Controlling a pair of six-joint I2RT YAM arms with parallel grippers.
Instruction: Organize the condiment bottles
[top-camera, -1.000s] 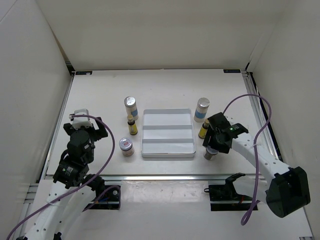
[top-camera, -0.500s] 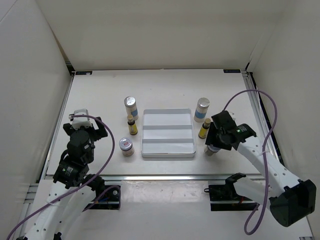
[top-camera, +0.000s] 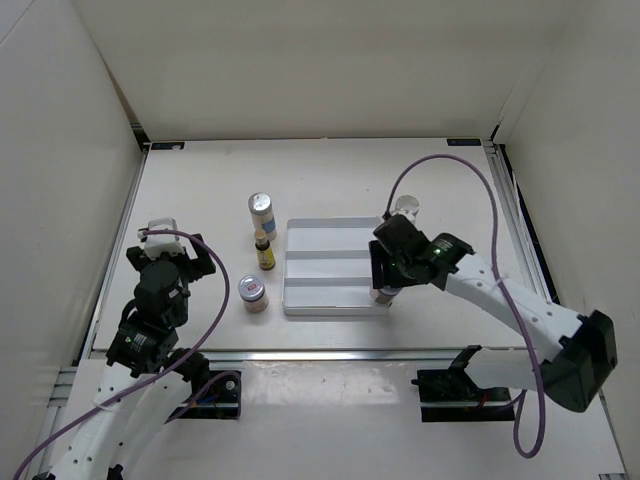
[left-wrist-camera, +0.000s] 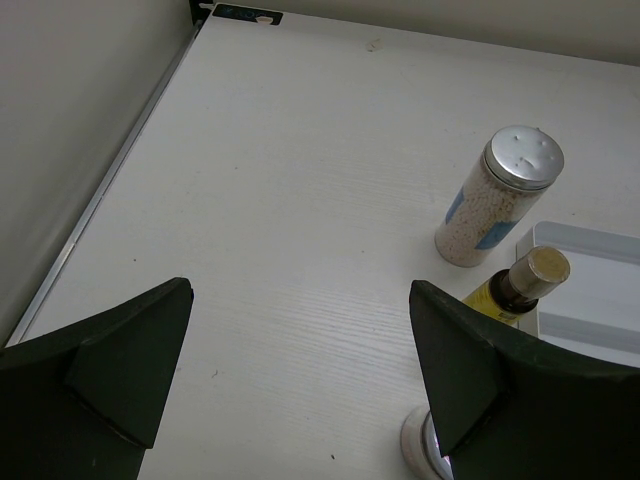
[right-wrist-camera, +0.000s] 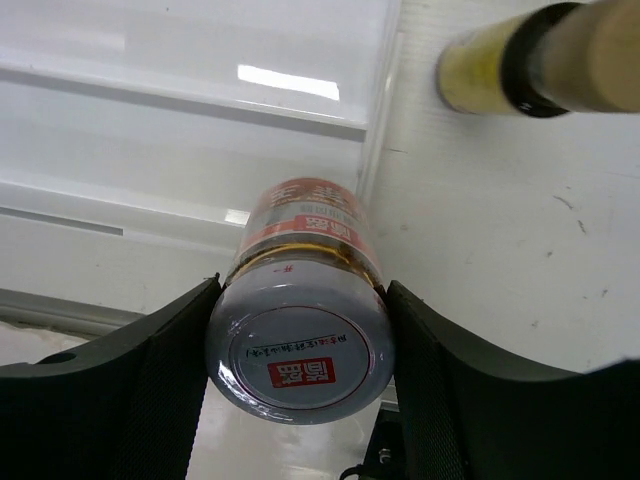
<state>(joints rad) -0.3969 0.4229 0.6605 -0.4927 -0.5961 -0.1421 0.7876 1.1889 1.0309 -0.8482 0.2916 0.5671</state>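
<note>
R gripper (right-wrist-camera: 300, 300) holds the R jar (right-wrist-camera: 300, 365), w/ one finger on each side and the jaws part way shut on it. The R jar has a silver lid w/ a red mark and a red label. It is right at the R rim of the tray (top-camera: 330, 240), by the near part. It is held up well clear of the table (top-camera: 200, 180). In the top view the R arm lies across the tray's R side and hides most of the R jar.

R yellow bottle (right-wrist-camera: 520, 65) is near the R jar, on the table just outside the tray, not touching it. It only shows in the R wrist view. R white bottle (top-camera: 406, 207) stands behind the R arm by the tray's far R corner. Only its top shows.

L gripper (left-wrist-camera: 300, 290) is wide open and holds nothing. It is over bare table on the L side, well apart from the bottles.

Three things stand in a row beside the tray's L rim, far to near:
- L white bottle (left-wrist-camera: 500, 200): upright, silver cap w/ holes, blue label.
- L yellow bottle (left-wrist-camera: 520, 285): just beside it, dark neck.
- L jar (top-camera: 254, 293): a bit nearer, silver lid.

All three are outside the tray. The tray is white w/ two dividers and three long parts.
</note>
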